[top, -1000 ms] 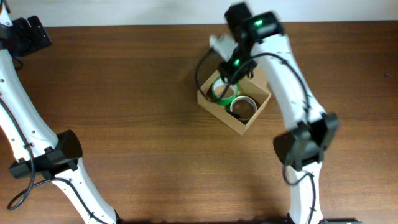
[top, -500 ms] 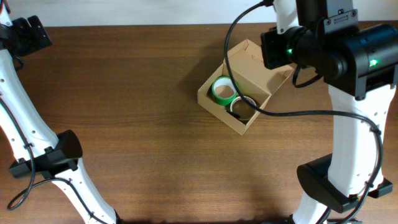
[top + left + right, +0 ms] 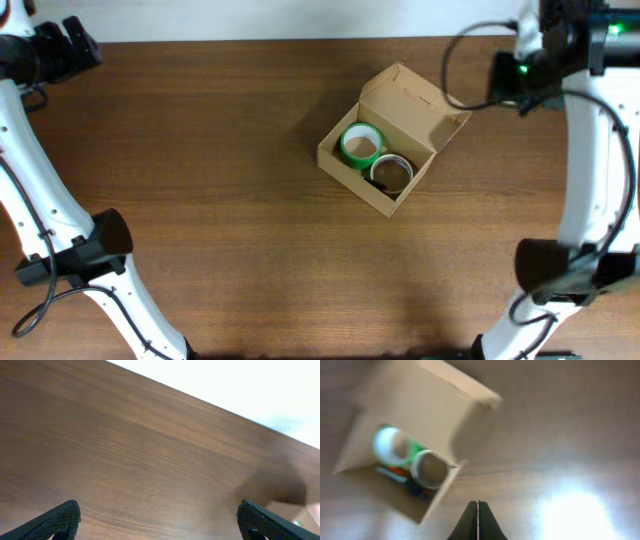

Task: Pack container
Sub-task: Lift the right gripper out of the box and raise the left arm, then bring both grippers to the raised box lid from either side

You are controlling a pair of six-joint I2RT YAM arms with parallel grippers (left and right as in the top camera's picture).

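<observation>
The tan cardboard container sits open on the wooden table right of centre, its flap lid standing up at the back. Inside lie a green tape roll and a clear tape roll. The right wrist view shows the container with both rolls, green and clear, blurred by motion. My right gripper is shut and empty, high above the table to the right of the box. My left gripper is open and empty over bare wood at the far left.
The right arm runs along the table's right side, and its head sits at the far right corner. The left arm runs along the left edge. The table's far edge meets a white wall.
My right gripper has pulled up and away from the box to the far right corner. The lid now stands open. The left arm has barely moved.
</observation>
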